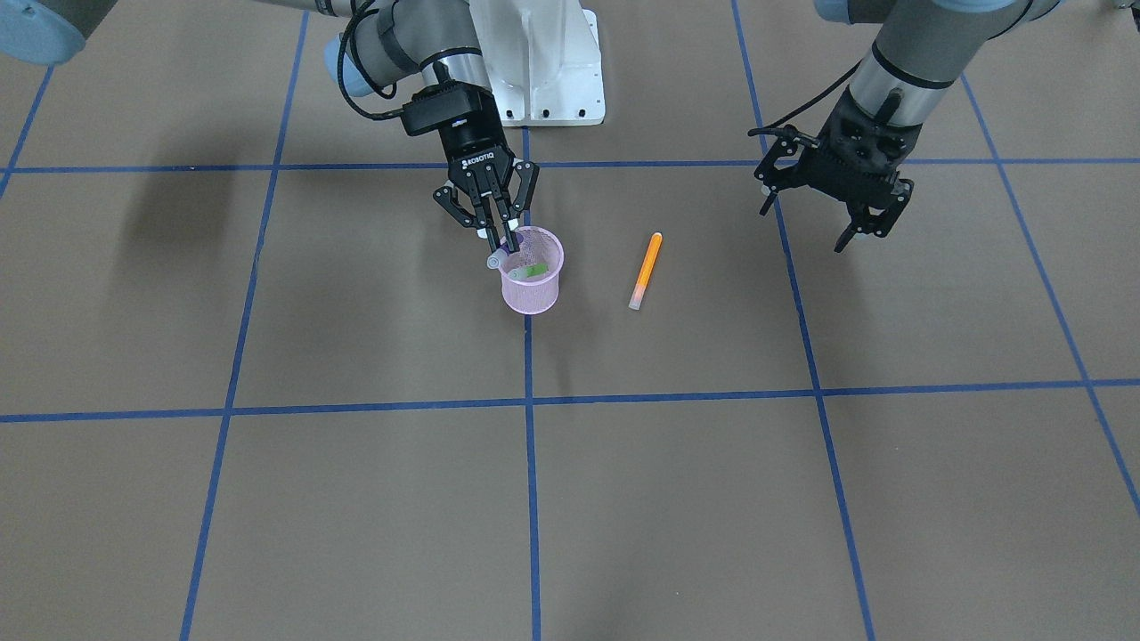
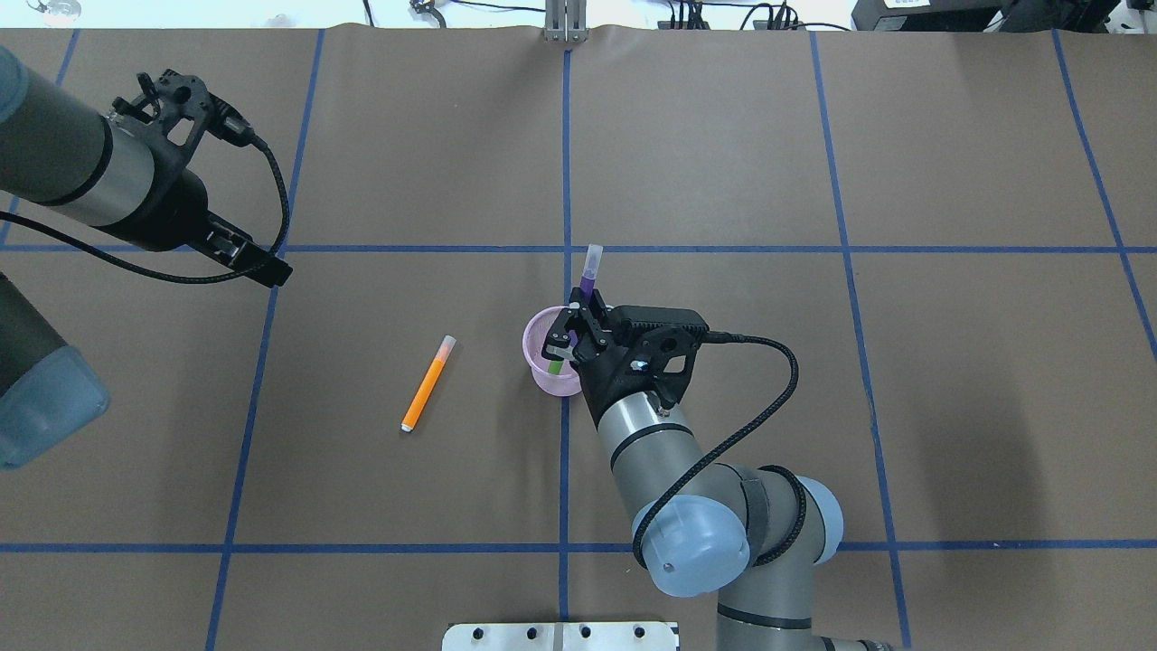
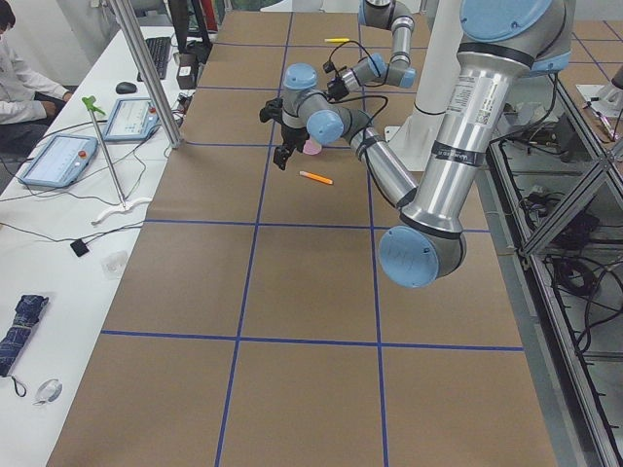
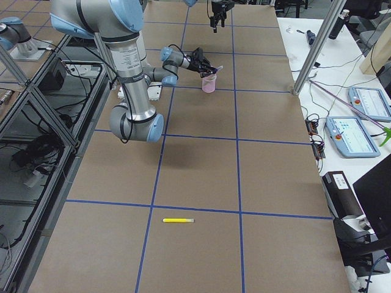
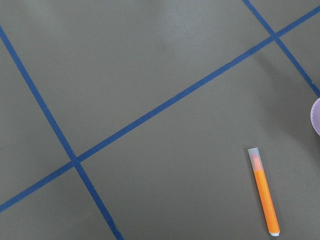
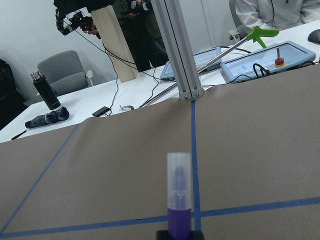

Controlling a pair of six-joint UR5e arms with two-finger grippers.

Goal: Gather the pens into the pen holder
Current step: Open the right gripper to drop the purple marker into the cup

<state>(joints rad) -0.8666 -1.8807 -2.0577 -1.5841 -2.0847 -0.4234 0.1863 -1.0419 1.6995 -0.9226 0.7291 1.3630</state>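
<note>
The pink mesh pen holder (image 1: 532, 289) (image 2: 535, 348) stands upright near the table's middle. The green pen (image 1: 533, 269) (image 2: 556, 369) leans inside it. My right gripper (image 1: 500, 242) (image 2: 572, 330) is over the holder's rim, shut on the purple pen (image 1: 495, 258) (image 2: 588, 271). That pen is tilted, its pale cap pointing away from the robot; the right wrist view shows the pen (image 6: 179, 200). Its lower end is hidden by the fingers. The orange pen (image 1: 646, 271) (image 2: 427, 383) (image 5: 265, 194) lies flat beside the holder. My left gripper (image 1: 804, 227) is open and empty, above the table beyond the orange pen.
The robot's white base (image 1: 543, 62) is just behind the holder. A yellow marker (image 4: 178, 220) lies far off at the table's right end. Blue tape lines cross the brown table. Operators' desks with tablets (image 3: 58, 156) run along the far side.
</note>
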